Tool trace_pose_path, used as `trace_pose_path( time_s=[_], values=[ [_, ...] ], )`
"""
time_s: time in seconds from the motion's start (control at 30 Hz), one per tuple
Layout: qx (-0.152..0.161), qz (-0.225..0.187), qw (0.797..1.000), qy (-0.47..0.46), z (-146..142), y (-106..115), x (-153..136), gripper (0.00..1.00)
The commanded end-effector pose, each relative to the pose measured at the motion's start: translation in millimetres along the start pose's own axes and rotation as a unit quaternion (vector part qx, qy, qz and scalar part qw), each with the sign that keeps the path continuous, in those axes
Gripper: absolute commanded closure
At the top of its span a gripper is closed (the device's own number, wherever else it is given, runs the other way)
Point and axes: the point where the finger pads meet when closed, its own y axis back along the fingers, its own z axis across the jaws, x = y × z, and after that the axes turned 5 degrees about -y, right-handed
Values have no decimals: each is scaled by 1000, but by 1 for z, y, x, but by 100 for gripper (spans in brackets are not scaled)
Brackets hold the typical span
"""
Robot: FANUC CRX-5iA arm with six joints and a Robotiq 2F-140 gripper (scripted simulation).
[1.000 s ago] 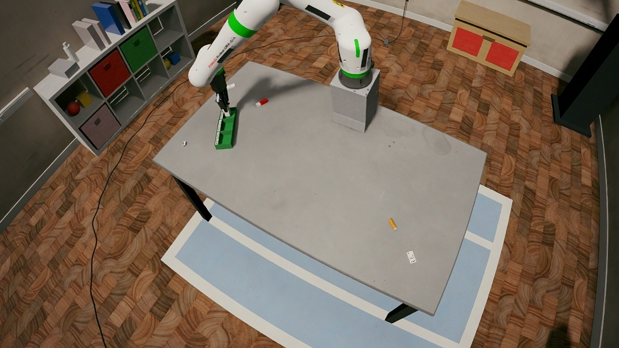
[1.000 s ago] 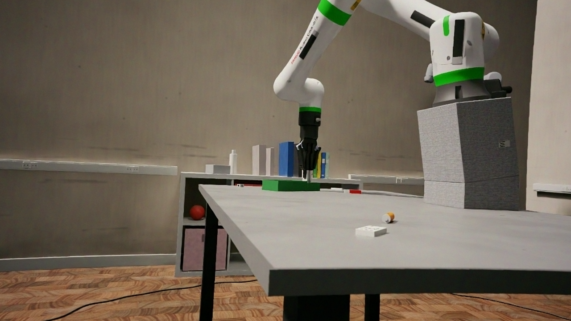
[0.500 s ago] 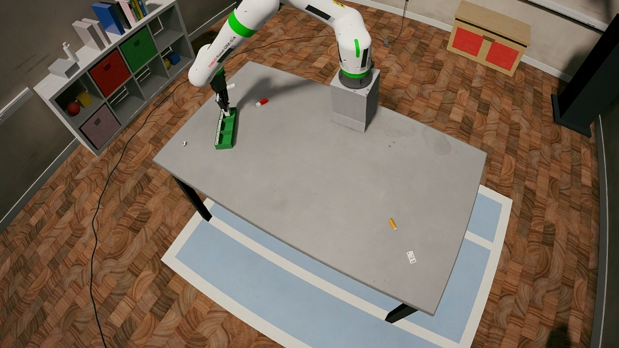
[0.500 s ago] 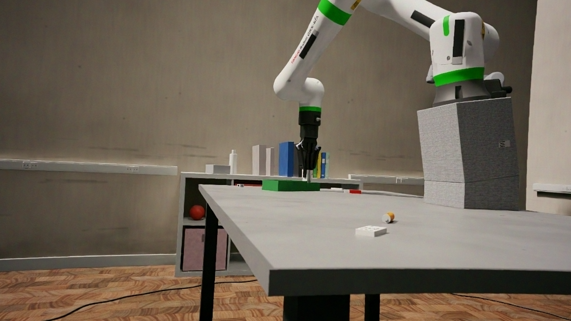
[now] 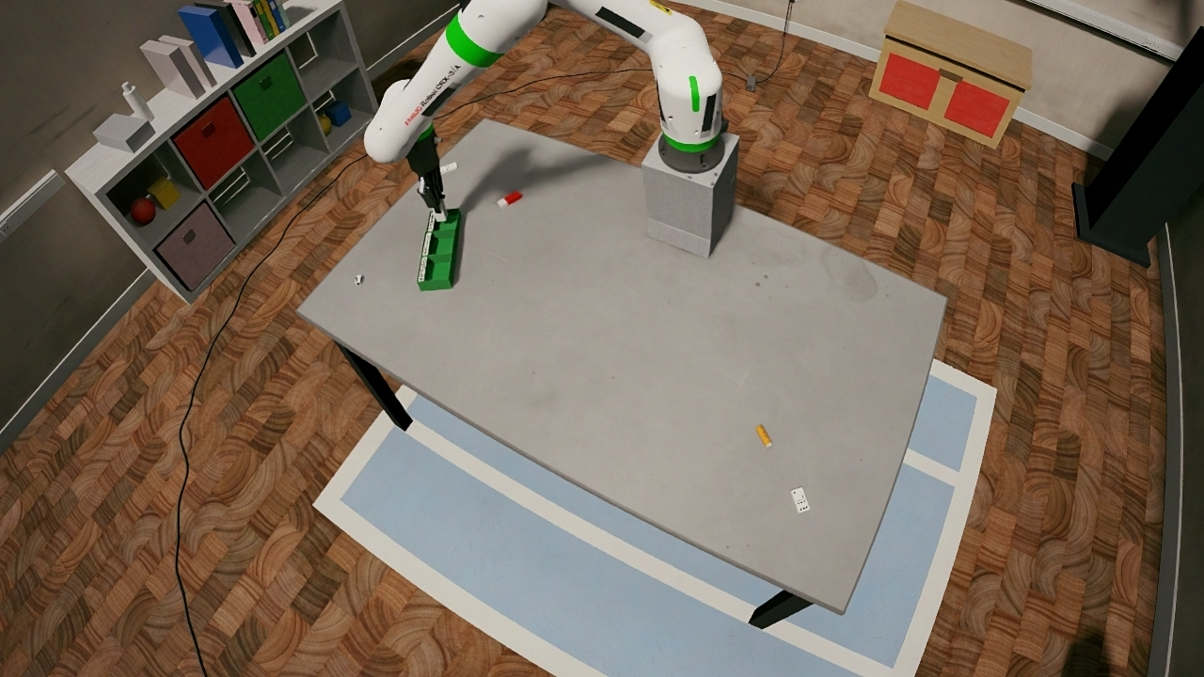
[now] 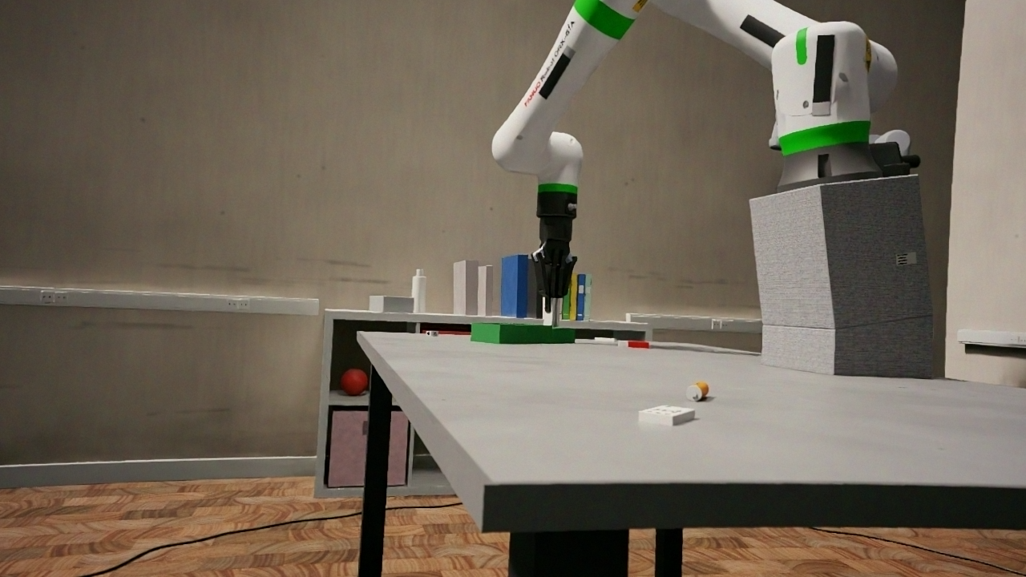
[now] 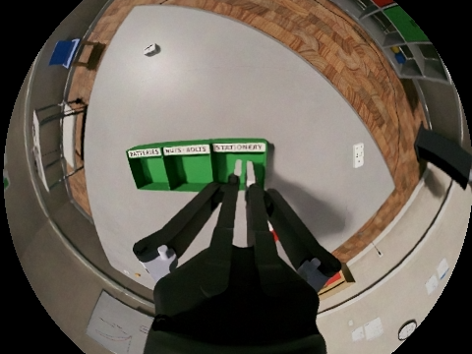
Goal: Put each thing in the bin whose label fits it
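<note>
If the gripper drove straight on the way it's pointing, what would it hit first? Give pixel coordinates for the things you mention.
Most likely the floor of the STATIONERY compartment (image 5: 451, 220) (image 7: 225, 164), since the gripper (image 5: 439, 217) (image 6: 551, 323) (image 7: 243, 168) points down over it. Depth is unclear; the compartment's near wall could catch a fingertip.

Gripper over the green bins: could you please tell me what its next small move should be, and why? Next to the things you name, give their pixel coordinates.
I would raise the gripper (image 5: 439, 217) (image 6: 551, 324) (image 7: 243, 168) slightly: its closed fingertips are at the STATIONERY bin (image 5: 457, 223) (image 7: 223, 160), nothing shows between them, and the orange cylinder (image 5: 763, 435) (image 6: 702, 389) (image 7: 138, 274) is among the things out on the table.
</note>
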Motion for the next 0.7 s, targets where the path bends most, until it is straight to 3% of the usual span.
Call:
trace_pose_path(
  time_s=[0.0, 0.17, 0.4, 0.67],
  values=[
    [0, 0, 1000, 0, 0, 4, 0, 85],
    [0, 0, 1000, 0, 0, 8, 0, 85],
    [0, 0, 1000, 0, 0, 34, 0, 85],
    [0, 0, 1000, 0, -19, 34, -5, 85]
  ],
)
